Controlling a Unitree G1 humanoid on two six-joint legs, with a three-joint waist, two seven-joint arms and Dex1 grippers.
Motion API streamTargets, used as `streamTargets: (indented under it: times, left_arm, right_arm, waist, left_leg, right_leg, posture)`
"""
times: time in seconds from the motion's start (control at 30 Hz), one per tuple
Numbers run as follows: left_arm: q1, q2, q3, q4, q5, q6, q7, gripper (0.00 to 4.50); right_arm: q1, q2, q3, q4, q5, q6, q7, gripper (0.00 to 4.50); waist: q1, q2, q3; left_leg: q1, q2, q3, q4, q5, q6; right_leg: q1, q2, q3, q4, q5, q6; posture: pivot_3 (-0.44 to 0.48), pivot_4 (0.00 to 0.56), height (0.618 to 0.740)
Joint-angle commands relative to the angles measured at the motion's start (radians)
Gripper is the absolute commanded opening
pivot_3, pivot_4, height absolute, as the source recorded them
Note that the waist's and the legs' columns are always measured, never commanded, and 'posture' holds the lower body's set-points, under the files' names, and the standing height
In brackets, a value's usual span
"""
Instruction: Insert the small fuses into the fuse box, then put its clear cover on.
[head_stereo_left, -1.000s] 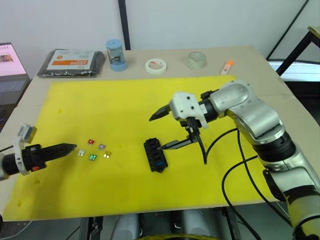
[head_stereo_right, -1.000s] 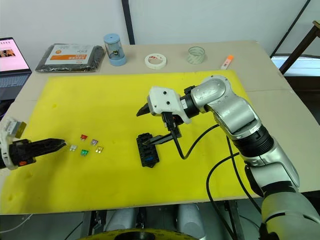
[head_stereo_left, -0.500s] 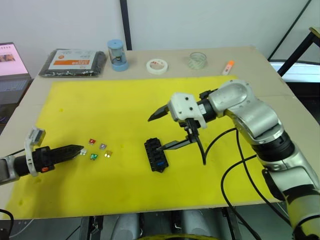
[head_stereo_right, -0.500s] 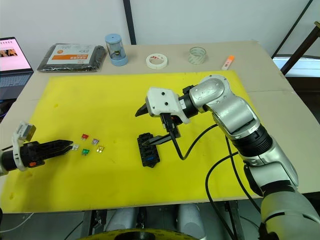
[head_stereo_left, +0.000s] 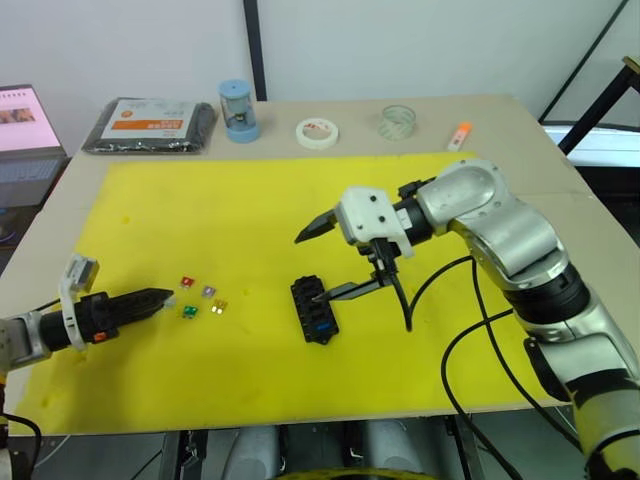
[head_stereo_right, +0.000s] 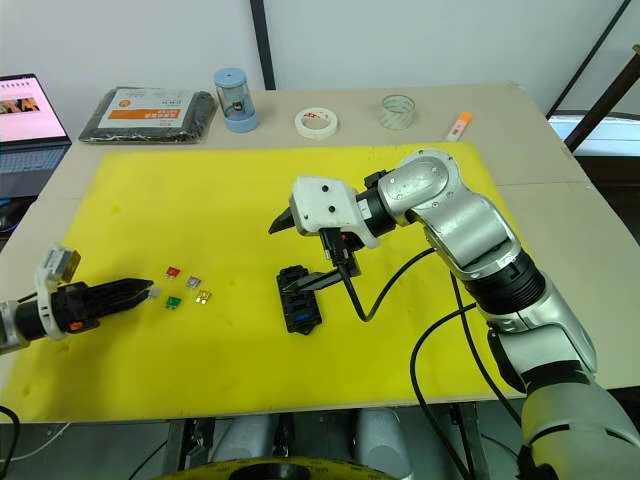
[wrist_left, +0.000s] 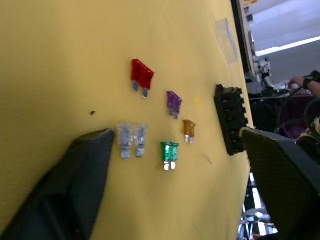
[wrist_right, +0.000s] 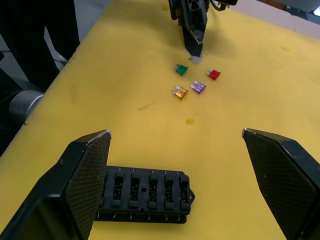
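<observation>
From the head camera, a yellow mat (head_stereo_left: 250, 220) covers the bench (head_stereo_left: 560, 215). The right tool (head_stereo_left: 312, 264) hangs over the mat with its two black fingers spread wide, nothing between them. The black fuse box (head_stereo_left: 313, 310) lies flat on the mat just below and beside the lower fingertip. The left tool (head_stereo_left: 160, 298) reaches in low from the mat's left edge, its tip right at a small scatter of fuses: a white fuse (head_stereo_left: 169, 299) at the tip, then a red fuse (head_stereo_left: 186, 283), purple fuse (head_stereo_left: 208, 291), green fuse (head_stereo_left: 189, 312) and yellow fuse (head_stereo_left: 218, 307) just beyond it. Far from both tools, along the back of the bench, sit a black packet (head_stereo_left: 150, 125), a blue cylinder (head_stereo_left: 237, 110), a white tape roll (head_stereo_left: 316, 131), a clear tape roll (head_stereo_left: 398, 122) and an orange marker (head_stereo_left: 458, 134).

In the left wrist camera, the left tool's fingers (wrist_left: 80, 175) stand wide apart (the white fuse (wrist_left: 131, 140) touches one fingertip, not gripped). The other four fuses lie just past it, the fuse box (wrist_left: 230, 119) farther on, and the clear cover (wrist_left: 226, 39) beyond that.

In the right wrist camera, the right tool's fingers (wrist_right: 85, 175) are spread wide, with the fuse box (wrist_right: 142, 195) lying near one finger. The left tool (wrist_right: 193, 37) points down at the fuses farther off.
</observation>
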Motion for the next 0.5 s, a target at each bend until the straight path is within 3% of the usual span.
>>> streamTargets:
  times: [0.03,0.07,0.4,0.5]
  left_arm:
    - [-0.002,-0.008,-0.029,0.040,0.031,-0.021,0.015,2.75]
    - [-0.003,-0.007,-0.033,0.045,0.034,-0.025,0.015,2.43]
    - [-0.007,-0.006,-0.032,0.068,0.041,-0.040,0.010,2.43]
    - [-0.006,-0.005,-0.030,0.074,0.043,-0.045,0.012,1.81]
  right_arm:
    - [-0.013,-0.001,-0.019,-0.032,-0.002,-0.006,-0.005,4.50]
    - [-0.012,-0.001,-0.019,-0.033,-0.002,-0.006,-0.006,4.50]
    - [-0.009,0.001,-0.014,-0.035,-0.006,-0.012,-0.009,4.50]
    - [-0.010,0.001,-0.013,-0.034,-0.008,-0.014,-0.009,4.50]
  waist:
    - [-0.001,0.000,0.000]
    - [-0.002,0.000,0.000]
    - [-0.002,0.000,0.000]
    - [-0.003,0.000,0.000]
  left_leg:
    - [0.000,0.000,0.000,0.000,0.000,0.000]
    - [0.000,0.000,0.000,0.000,0.000,0.000]
    - [0.000,0.000,0.000,0.000,0.000,0.000]
    - [0.000,0.000,0.000,0.000,0.000,0.000]
  right_leg:
    - [0.000,0.000,0.000,0.000,0.000,0.000]
    - [0.000,0.000,0.000,0.000,0.000,0.000]
    - [0.000,0.000,0.000,0.000,0.000,0.000]
    - [0.000,0.000,0.000,0.000,0.000,0.000]
  posture:
    - [0.000,0.150,0.740]
    - [0.000,0.150,0.740]
    - [0.000,0.150,0.740]
    - [0.000,0.150,0.740]
